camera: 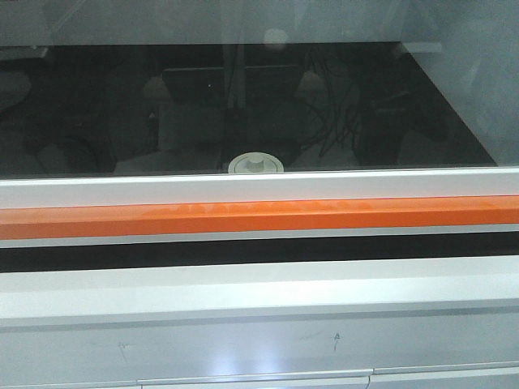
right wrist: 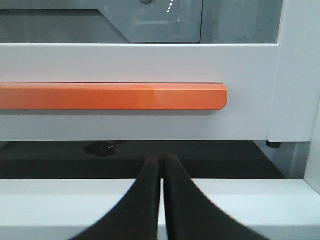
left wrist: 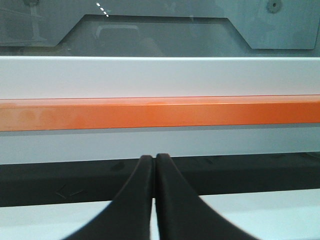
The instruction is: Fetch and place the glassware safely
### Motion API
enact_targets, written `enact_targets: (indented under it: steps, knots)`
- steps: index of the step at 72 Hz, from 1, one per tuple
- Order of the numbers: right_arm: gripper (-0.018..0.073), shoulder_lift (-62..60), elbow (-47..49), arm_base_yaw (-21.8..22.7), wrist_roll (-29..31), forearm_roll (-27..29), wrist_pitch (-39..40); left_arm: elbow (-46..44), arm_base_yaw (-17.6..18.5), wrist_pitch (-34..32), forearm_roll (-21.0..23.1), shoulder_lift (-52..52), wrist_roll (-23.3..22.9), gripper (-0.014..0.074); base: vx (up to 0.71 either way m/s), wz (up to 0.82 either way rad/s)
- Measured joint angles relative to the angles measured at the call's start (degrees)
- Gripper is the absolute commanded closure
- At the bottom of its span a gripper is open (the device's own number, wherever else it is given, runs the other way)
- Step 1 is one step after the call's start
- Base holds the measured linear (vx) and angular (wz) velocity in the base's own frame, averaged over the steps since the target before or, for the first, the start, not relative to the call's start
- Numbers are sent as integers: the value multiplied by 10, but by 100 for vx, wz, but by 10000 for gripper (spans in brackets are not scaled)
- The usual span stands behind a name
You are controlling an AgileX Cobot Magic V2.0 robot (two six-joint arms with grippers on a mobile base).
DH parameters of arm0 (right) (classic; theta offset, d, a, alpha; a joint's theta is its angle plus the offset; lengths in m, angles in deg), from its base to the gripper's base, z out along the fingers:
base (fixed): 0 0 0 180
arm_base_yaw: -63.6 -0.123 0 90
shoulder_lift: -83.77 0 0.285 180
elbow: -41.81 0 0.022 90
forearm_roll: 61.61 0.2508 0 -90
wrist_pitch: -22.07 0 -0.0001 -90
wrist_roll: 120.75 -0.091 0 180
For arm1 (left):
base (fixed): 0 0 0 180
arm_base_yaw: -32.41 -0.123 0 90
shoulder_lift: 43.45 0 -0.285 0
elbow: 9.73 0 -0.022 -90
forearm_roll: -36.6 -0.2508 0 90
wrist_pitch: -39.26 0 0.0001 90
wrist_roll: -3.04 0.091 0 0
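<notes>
In the front view only the round off-white lid with its raised knob shows of the glassware, behind a glass pane and just above the white frame. The jar body is hidden by the frame. My left gripper is shut and empty, pointing at the dark gap below the orange bar. My right gripper is shut and empty, pointing at the dark gap below the right end of the orange bar. Neither gripper shows in the front view.
A glass-fronted cabinet has a white frame, an orange handle bar and a dark slot beneath it. A white ledge lies in front. A white upright post stands at the right in the right wrist view.
</notes>
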Motion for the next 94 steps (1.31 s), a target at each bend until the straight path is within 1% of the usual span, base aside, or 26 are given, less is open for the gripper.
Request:
enact_targets:
  steps: [38, 46, 52, 56, 61, 64, 70, 75, 82, 84, 94]
  knots:
    - [567, 0, 0, 0, 0, 0, 0, 0, 0, 0, 0, 0, 0, 603, 0, 0]
    - [567, 0, 0, 0, -3, 2, 16, 0, 0, -1, 0, 0, 0, 603, 0, 0]
    - [567, 0, 0, 0, -7, 3, 37, 0, 0, -15, 0, 0, 0, 603, 0, 0]
    - [567, 0, 0, 0, -9, 4, 39, 0, 0, -47, 0, 0, -2, 603, 0, 0]
    - [567, 0, 3, 0, -15, 5, 28, 0, 0, -74, 0, 0, -13, 603, 0, 0]
    - [567, 0, 12, 0, -20, 9, 12, -1, 0, -75, 0, 0, -21, 603, 0, 0]
    - [567, 2, 41, 0, -31, 22, -11, -21, 0, -46, 0, 2, -33, 603, 0, 0]
    - [567, 18, 69, 0, -32, 29, -18, -54, 0, -21, 0, 25, -38, 603, 0, 0]
    - [567, 66, 113, 0, -33, 31, -22, -102, 0, 10, -6, 87, -39, 603, 0, 0]
    - [567, 86, 127, 0, -32, 31, -23, -118, 0, 14, -12, 112, -39, 603, 0, 0]
    - [567, 173, 200, 0, -28, 31, -29, -167, 0, 20, -12, 208, -41, 603, 0, 0]
